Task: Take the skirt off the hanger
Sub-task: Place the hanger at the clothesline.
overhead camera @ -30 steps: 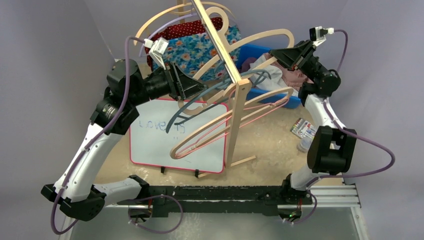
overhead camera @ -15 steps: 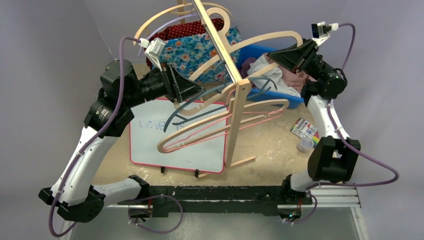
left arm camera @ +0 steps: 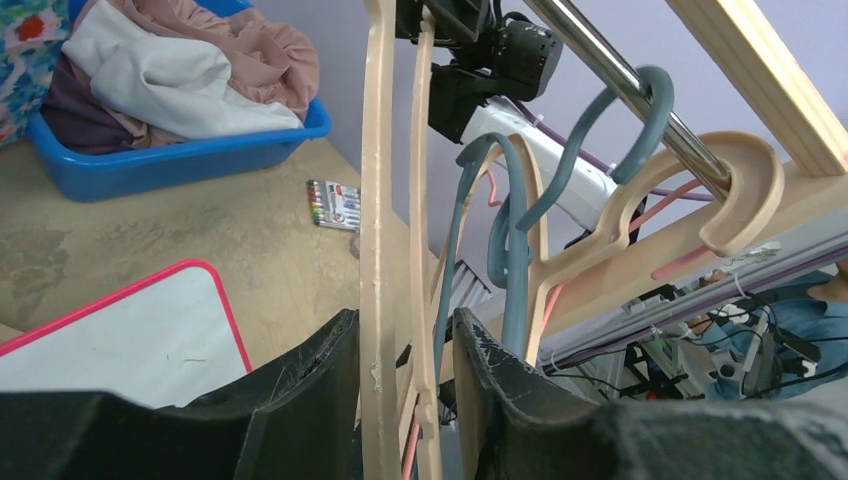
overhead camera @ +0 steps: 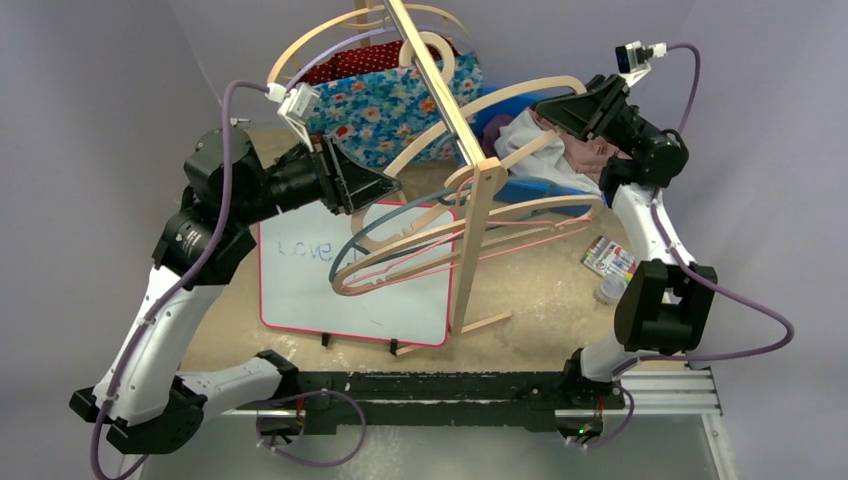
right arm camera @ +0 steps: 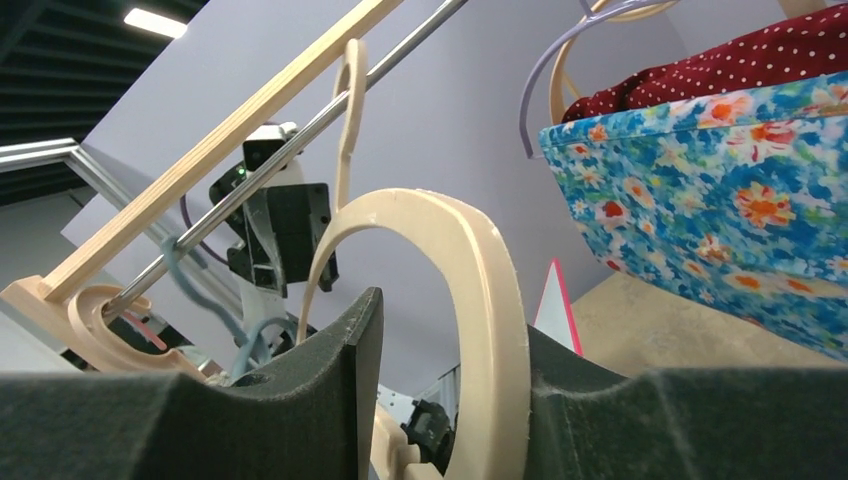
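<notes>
Bare wooden hanger [left arm camera: 378, 200]: left jaws stand part open about its bars; right jaws stand spread about its shoulder end, above the blue bin [left arm camera: 180, 160]. Floral skirt [overhead camera: 390, 105] hangs at the rail's [left arm camera: 590, 55] far end.

Fig. | black L gripper [left arm camera: 405, 330] astride two beige plastic hanger bars [left arm camera: 380, 220] | grey-blue hooks [left arm camera: 660, 80] on steel rail [left arm camera: 590, 50] | blue plastic bin [left arm camera: 170, 165] w/ clothes [left arm camera: 170, 70]

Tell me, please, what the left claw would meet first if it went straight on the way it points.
The beige hanger, which stands between the fingers of the left claw. Just behind it probably comes the grey-blue hanger, though depth is unclear.
</notes>
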`<state>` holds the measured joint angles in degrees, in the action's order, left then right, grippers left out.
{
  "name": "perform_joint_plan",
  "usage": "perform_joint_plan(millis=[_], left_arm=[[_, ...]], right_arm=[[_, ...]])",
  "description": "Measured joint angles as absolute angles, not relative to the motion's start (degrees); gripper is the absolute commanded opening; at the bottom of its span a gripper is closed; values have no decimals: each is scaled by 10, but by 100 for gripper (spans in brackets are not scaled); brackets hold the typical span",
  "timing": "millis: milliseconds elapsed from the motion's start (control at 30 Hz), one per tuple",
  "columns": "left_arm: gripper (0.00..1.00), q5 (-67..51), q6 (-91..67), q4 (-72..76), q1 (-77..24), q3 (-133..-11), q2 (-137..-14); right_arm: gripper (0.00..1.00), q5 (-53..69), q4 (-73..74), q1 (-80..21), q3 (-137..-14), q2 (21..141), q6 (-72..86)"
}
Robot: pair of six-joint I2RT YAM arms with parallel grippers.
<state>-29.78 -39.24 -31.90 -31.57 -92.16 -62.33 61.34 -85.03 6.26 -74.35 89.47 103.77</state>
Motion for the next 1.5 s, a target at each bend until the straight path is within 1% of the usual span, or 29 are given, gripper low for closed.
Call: perform_joint_plan(millis=[133,200,267,333,467,533,600,633,700,800,833,867,967,1033,1100,1267,1400,1500], left_arm=[[37,-298,-387,-321,-316,-922,-615],[40,-298,-381,-324,-316,-922,-611],[46,-297,-377,-326,-316,-922,-607],[52,-295,-371,-329,-316,-922,-603],[59,-270,-354,-357,-316,-931,-602],[62,-249,-347,-373,-316,-940,-605],[65,-222,-338,-391,-316,-951,-609],[66,-208,-336,-397,-316,-954,-611],[69,-183,-333,-406,-316,-959,-613],[74,-139,-331,-428,-316,-976,-626],[74,-123,-329,-441,-316,-989,-634],[74,-98,-321,-471,-316,-1022,-655],[79,-36,-295,-528,-316,-1127,-719],[79,12,-275,-554,-316,-1190,-759],[80,53,-260,-566,-316,-1214,-775],[82,127,-224,-569,-315,-1220,-785],[83,197,-165,-580,-305,-1286,-832],[83,226,-123,-566,-289,-1298,-857]], right_arm=[[44,613,-843,63,-744,897,1035],[47,613,-841,63,-747,897,1033],[52,615,-839,63,-747,896,1029],[60,619,-834,63,-747,896,1023],[78,632,-797,63,-738,889,989],[86,641,-761,63,-728,876,956],[96,647,-689,64,-720,854,897],[99,650,-646,65,-719,842,861],[99,648,-541,70,-723,814,775],[99,619,-342,83,-763,779,616],[99,609,-296,88,-775,773,577],[99,599,-246,96,-788,766,533],[99,565,-118,123,-802,747,420],[99,531,-39,137,-802,736,354],[99,502,22,144,-802,727,304],[99,453,125,146,-802,698,218],[99,425,164,145,-797,662,180],[99,415,177,145,-789,635,164]])
